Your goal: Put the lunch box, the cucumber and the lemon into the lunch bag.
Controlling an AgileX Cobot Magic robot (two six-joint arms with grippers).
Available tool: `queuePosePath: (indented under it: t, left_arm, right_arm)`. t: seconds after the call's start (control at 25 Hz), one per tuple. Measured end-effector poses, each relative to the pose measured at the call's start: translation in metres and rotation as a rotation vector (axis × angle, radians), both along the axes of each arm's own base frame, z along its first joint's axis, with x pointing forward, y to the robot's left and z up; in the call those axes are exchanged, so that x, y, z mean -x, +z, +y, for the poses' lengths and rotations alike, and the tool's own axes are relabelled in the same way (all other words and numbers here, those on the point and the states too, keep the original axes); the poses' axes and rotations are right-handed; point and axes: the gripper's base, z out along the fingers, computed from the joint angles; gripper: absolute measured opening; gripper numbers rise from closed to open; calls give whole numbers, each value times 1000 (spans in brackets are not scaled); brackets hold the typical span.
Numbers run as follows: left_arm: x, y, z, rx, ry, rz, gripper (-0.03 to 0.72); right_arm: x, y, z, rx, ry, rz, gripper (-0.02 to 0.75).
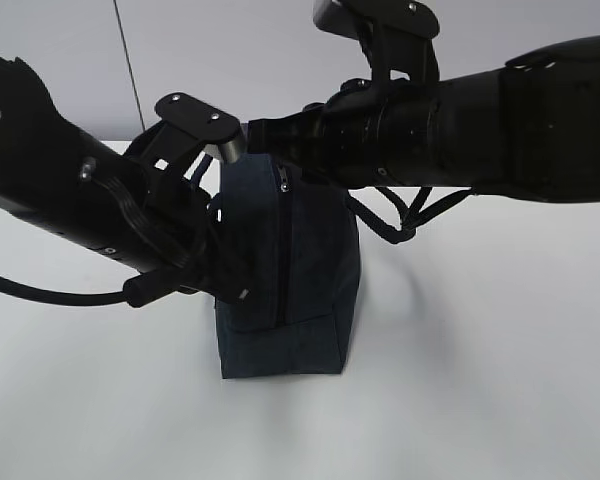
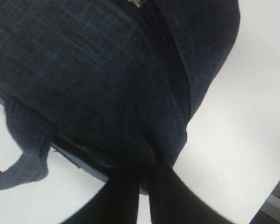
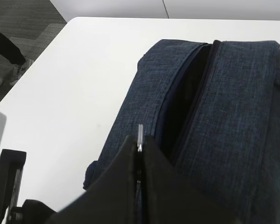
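Note:
The navy lunch bag (image 1: 290,270) stands on end in the middle of the white table, its zipper (image 1: 282,240) running down the near face. My left gripper (image 1: 235,290) is shut, pinching the bag's fabric low on its left side; in the left wrist view the fingers (image 2: 126,196) close on the bag (image 2: 98,79) beside a loop handle (image 2: 25,163). My right gripper (image 1: 262,135) at the bag's top is shut on the silver zipper pull (image 3: 140,135). The zipper slot (image 3: 186,98) gapes open, dark inside. The lunch box, cucumber and lemon are out of view.
The white table (image 1: 480,380) spreads around the bag. Its left edge (image 3: 32,70) drops to grey carpet where a person's shoe (image 3: 18,70) shows. A black fixture (image 3: 7,179) stands at the lower left of the right wrist view.

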Motion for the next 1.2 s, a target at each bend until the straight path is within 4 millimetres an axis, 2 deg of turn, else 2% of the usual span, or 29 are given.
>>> queuePosePath:
  t: [0.32,0.52,0.88,1.2]
  left_arm:
    - [-11,0,15,-6,68,11,-4]
    - [-11,0,15,-12,65,12,-5]
    - [0,-9,25,-17,83,3,-5]
    - [4,-7,28,-14,83,-2,-5]
  right_arm:
    - [0,0,0,10,1,-7,0]
    - [-1,0,-2,24,-11,-11,0]
    - [-3,3,-2,42,-10,-35,0]
    - [-4,5,-2,53,-8,-52,0]
